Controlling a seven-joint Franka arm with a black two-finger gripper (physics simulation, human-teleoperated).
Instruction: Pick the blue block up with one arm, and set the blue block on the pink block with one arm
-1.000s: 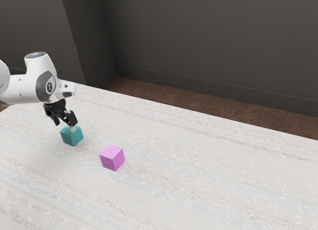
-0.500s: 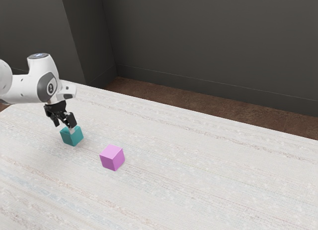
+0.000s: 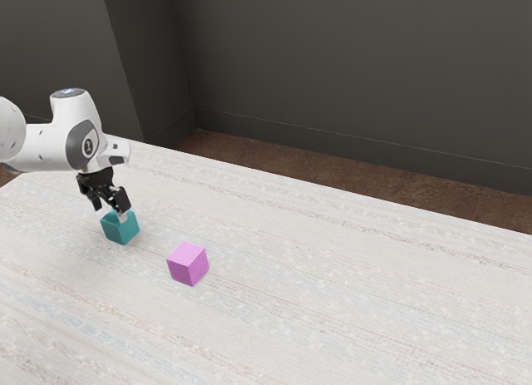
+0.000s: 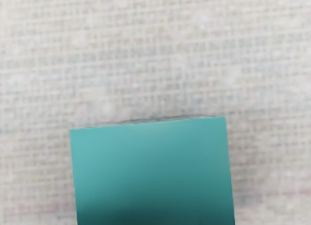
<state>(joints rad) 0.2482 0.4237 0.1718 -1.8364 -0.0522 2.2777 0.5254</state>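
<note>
Obs., single moment.

Count: one blue block (image 3: 121, 229), one pink block (image 3: 186, 264), one arm (image 3: 51, 144), one gripper (image 3: 115, 210). All on or over one pale woven-look table (image 3: 349, 285).

Blue block: teal in colour and a cube, so there is no long axis to record. It sits flat on the table near the exterior view's left, one face up and one vertical corner turned toward that camera. In the wrist view the blue block (image 4: 153, 174) lies directly under the hand, showing a flat face whose edges run nearly square to the hand, with only a slight skew.

Pink block: also a cube, flat on the table. It stands near the blue block, toward the exterior view's right and closer to the camera. The two blocks are apart, not touching, with bare table between them. Nothing rests on the pink block.

Gripper: points down, right at the top of the blue block. Whether it is open or clamped on the block, I cannot tell from where I stand.
</note>
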